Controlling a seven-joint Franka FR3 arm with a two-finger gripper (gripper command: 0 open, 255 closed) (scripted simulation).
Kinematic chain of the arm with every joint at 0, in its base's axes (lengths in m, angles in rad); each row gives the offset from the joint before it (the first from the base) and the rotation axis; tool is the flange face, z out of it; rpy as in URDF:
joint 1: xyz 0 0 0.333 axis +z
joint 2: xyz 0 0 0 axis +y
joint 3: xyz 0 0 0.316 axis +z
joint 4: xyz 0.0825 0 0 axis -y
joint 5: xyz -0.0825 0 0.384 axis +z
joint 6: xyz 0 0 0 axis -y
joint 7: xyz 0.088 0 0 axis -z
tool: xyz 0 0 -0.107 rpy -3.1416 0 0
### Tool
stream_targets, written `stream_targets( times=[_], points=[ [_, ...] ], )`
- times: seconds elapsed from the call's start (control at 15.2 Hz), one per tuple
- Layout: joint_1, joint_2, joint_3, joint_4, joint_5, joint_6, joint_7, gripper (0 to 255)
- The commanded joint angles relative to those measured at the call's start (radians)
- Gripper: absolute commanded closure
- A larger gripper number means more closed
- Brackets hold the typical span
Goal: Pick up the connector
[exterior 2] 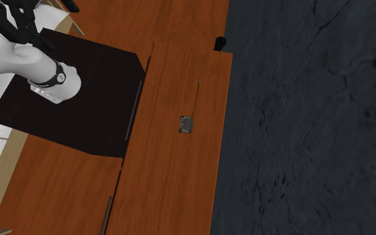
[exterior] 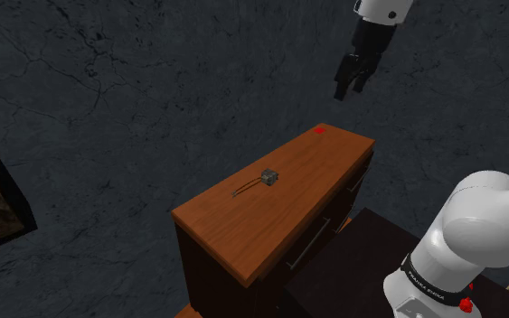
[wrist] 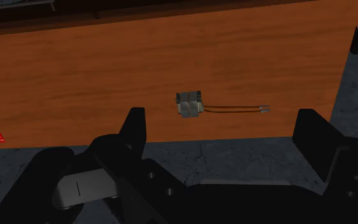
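Observation:
The connector [exterior: 267,177] is a small grey block with a thin wire tail, lying near the middle of a wooden dresser top [exterior: 306,176]. The second exterior view, from above, has the connector [exterior 2: 186,124] with its wire running away from it along the dresser top [exterior 2: 173,173]. My black gripper [exterior: 349,83] hangs high above the dresser's far end, well apart from the connector, fingers open and holding nothing. In the wrist view the connector [wrist: 189,104] lies beyond and between the two spread fingers [wrist: 133,129].
A small red mark [exterior: 319,130] lies on the dresser's far corner. The dresser has drawers with a long bar handle [exterior: 311,239]. A dark stone-like wall stands behind it. The arm's dark stand [exterior 2: 73,93] adjoins the dresser.

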Motion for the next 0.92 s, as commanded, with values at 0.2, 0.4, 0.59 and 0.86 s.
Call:
stream_targets(
  times=[0.2,0.4,0.59,0.86],
  points=[
    [0.001,0.056,-0.015,-0.047,-0.002,0.092,-0.016,0],
    [0.002,0.124,-0.029,-0.083,-0.004,0.184,-0.033,0],
    [0.003,0.202,-0.043,-0.108,-0.004,0.275,-0.05,0],
    [0.006,0.322,-0.06,-0.122,-0.001,0.393,-0.075,0]
  ],
)
